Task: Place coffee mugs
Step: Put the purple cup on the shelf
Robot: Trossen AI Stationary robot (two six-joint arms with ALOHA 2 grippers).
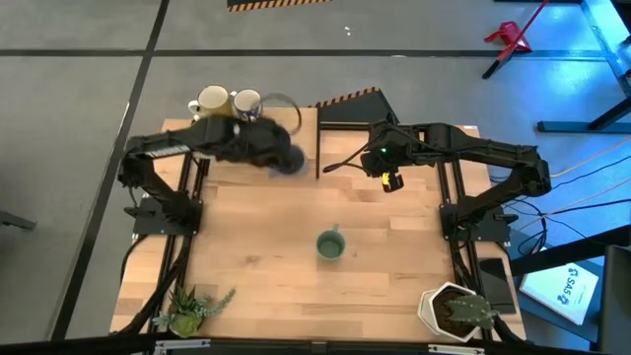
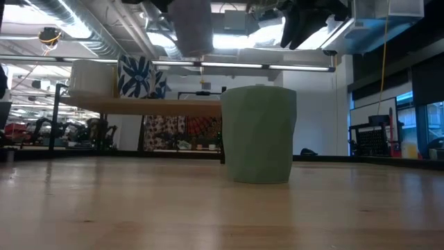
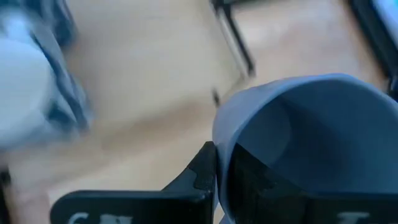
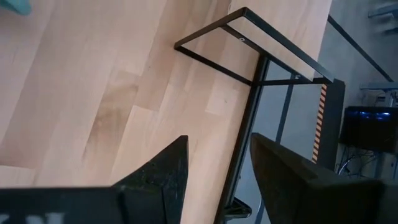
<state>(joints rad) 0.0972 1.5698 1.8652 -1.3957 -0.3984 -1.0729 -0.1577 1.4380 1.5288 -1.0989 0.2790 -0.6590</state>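
Note:
My left gripper point(image 1: 279, 154) hangs over the table's far middle, shut on a purple-blue mug point(image 1: 290, 160), which also shows high up in the low view point(image 2: 193, 28). A sage green mug point(image 1: 330, 245) stands upright on its base at the table's centre point(image 2: 260, 135). A pale yellow mug point(image 1: 212, 99) and a white mug point(image 1: 246, 101) stand at the far left corner. My right gripper point(image 1: 390, 173) is open and empty point(image 4: 217, 180), beside a black wire rack point(image 1: 345, 123). My left gripper point(image 3: 221, 180) holds the purple-blue mug by its wall at the rim point(image 3: 219, 134). One finger point(image 3: 202, 171) lies outside the wall, and the other seems to sit inside the hollow. The mug is lifted clear of the table, its mouth toward the wrist camera.
The black wire rack point(image 4: 249, 62) stands at the far left. A small green plant point(image 1: 187, 311) sits at the near left corner and a white plant pot point(image 1: 455, 311) at the near right. Bare wood point(image 1: 256, 227) lies around the sage mug.

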